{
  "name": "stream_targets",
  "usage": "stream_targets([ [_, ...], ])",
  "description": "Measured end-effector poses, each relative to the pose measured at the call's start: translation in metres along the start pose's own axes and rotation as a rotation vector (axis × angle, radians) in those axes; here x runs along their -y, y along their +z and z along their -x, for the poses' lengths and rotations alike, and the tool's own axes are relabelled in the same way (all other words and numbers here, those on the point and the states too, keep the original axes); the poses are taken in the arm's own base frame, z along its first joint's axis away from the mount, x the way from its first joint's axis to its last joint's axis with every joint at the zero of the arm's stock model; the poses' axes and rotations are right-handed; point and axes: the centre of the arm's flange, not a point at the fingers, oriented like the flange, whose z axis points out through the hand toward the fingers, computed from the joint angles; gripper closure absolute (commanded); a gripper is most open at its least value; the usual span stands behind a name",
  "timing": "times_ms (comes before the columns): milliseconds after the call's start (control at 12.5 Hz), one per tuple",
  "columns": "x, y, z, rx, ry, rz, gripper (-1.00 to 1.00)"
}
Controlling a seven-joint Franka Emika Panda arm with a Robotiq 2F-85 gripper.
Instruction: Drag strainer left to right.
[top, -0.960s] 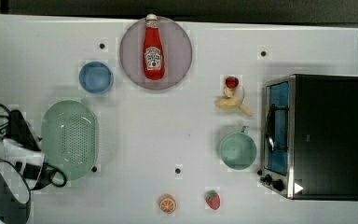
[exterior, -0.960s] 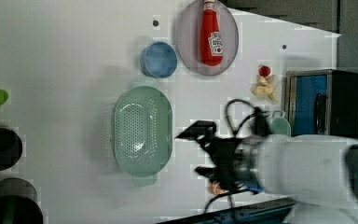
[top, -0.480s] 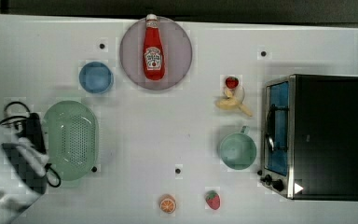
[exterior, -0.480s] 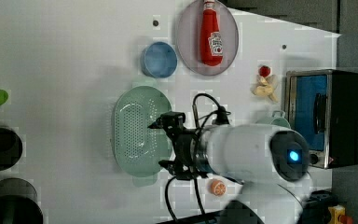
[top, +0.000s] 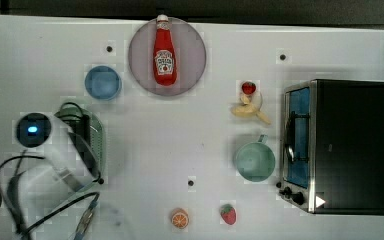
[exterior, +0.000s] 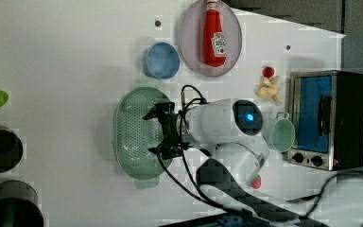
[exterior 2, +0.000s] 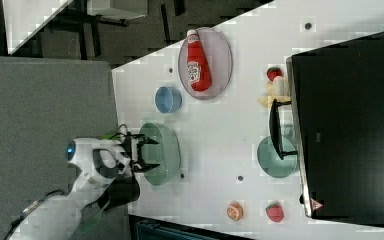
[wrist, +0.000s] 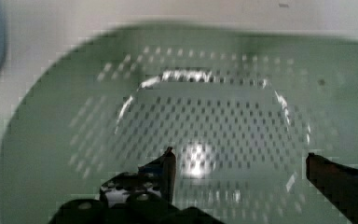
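Note:
The strainer (exterior: 133, 137), a pale mint-green oval colander full of small holes, sits at the left view's middle left. My gripper (exterior: 158, 133) hangs over the bowl's right-hand side in the left view, open, with nothing between its fingers. In the right view the gripper (exterior 2: 149, 154) reaches over the strainer (exterior 2: 166, 150) from the right view's left. The wrist view looks down into the strainer (wrist: 214, 107), the gripper (wrist: 240, 163) spread wide above the perforated floor. In the top view the arm covers most of the strainer (top: 99, 139). Whether a finger touches it I cannot tell.
A blue bowl (top: 102, 82) stands close behind the strainer. A ketchup bottle (top: 164, 52) lies on a grey plate (top: 192, 55). Toward the top view's right are a teal mug (top: 254, 161), a toaster oven (top: 340, 145), a banana (top: 249, 111), an orange half (top: 179, 218) and a strawberry (top: 228, 214).
The arm has swung in from the top view's lower left edge to sit over the strainer. The gripper stayed open. The strainer has not moved.

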Motion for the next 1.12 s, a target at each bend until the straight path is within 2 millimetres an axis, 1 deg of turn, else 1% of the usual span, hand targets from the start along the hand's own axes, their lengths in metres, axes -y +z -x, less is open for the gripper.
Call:
stream_targets([
  [80,0.002,0.02,-0.011,-0.016,0.016,0.027,-1.0],
  [160,0.005,0.033,-0.024,-0.042,0.027,0.034,-1.0],
  [240,0.008,0.04,-0.036,-0.071,0.025,0.033,-1.0],
  [320,0.013,0.04,-0.046,-0.087,0.043,0.027,-1.0],
  [400,0.016,0.037,-0.051,-0.086,0.061,0.021,-1.0],
  [560,0.021,0.027,-0.05,-0.073,0.066,-0.012,-1.0],
  [720,0.025,0.015,-0.042,-0.07,0.053,-0.043,-1.0],
  [800,0.024,0.012,-0.041,-0.079,0.035,-0.06,-1.0],
  [960,0.023,0.013,-0.04,-0.08,0.027,-0.073,-1.0],
  [1120,0.023,0.008,-0.042,-0.08,0.028,-0.079,-1.0],
])
